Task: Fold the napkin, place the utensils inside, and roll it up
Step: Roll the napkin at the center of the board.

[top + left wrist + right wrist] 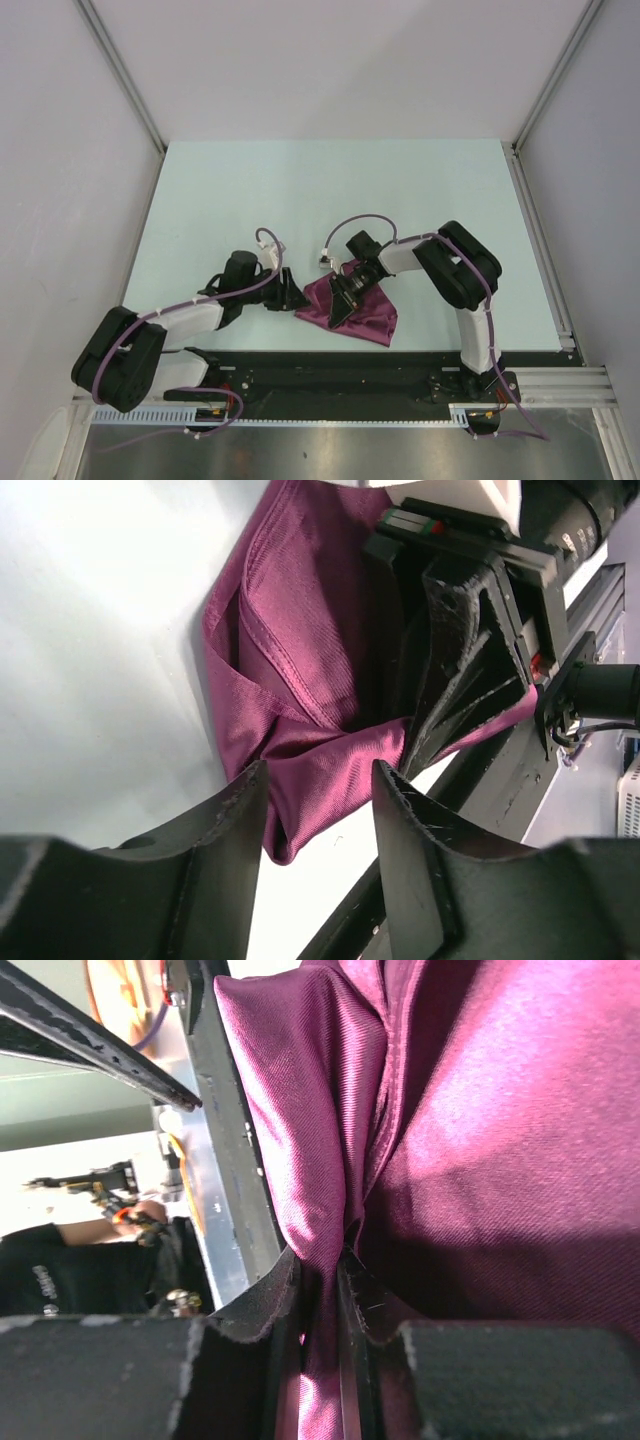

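The maroon napkin (362,315) lies bunched near the table's front edge, between the two arms. My right gripper (340,308) is shut on a fold of it; in the right wrist view the cloth (480,1110) is pinched between the jaws (320,1265). My left gripper (297,297) is open just left of the napkin. In the left wrist view a hanging corner of the napkin (300,660) reaches between the spread fingers (318,780) without being pinched, and the right gripper (460,670) holds the cloth just beyond. The utensil is not in view.
A black rail (350,362) runs along the near edge just below the napkin. An aluminium frame (540,235) borders the table's right side, and white walls close the left and back. The pale table top (330,190) stretches behind the arms.
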Controlling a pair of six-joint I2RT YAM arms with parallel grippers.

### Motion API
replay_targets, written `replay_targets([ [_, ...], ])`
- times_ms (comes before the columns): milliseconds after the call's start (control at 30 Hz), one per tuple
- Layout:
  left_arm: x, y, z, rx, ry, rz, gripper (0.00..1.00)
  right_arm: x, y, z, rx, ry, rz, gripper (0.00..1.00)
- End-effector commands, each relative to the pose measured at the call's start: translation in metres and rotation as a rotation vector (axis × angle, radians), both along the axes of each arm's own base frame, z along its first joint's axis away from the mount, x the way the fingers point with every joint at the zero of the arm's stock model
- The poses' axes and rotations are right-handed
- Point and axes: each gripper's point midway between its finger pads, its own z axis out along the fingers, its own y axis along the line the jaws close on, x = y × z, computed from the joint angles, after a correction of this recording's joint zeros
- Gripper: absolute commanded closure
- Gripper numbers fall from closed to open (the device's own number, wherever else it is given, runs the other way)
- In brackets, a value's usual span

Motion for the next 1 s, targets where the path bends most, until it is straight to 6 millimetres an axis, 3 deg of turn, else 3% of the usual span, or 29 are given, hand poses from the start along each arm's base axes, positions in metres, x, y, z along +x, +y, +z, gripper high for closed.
replay_targets([
  [0,-0.002,-0.005,0.006,-0.017,-0.042,-0.033,0.51,0.010,-0.003,-0.015,-0.035,-0.004,-0.019,0.87],
  [533,-0.019,-0.004,-0.010,0.011,0.035,-0.027,0.58,0.016,-0.004,-0.024,-0.052,0.005,-0.036,0.88],
  [633,-0.019,-0.005,-0.010,0.014,0.037,-0.032,0.64,0.019,-0.004,-0.023,-0.058,-0.009,-0.040,0.88],
  [700,-0.019,-0.006,-0.011,0.014,0.044,-0.041,0.76,0.021,-0.003,-0.021,-0.060,-0.021,-0.042,0.87],
  [767,-0.018,-0.007,-0.011,0.019,0.044,-0.043,0.91,0.026,-0.001,-0.018,-0.066,-0.042,-0.052,0.82],
  [833,-0.017,-0.003,-0.014,0.054,0.057,-0.026,0.98,0.031,0.001,-0.012,-0.070,-0.065,-0.064,0.73],
  [900,-0.013,-0.001,-0.012,0.078,0.060,-0.015,1.00,0.036,0.003,-0.005,-0.073,-0.086,-0.076,0.59],
  [967,-0.007,-0.001,-0.008,0.093,0.059,-0.005,1.00,0.046,0.004,0.009,-0.082,-0.142,-0.097,0.52],
])
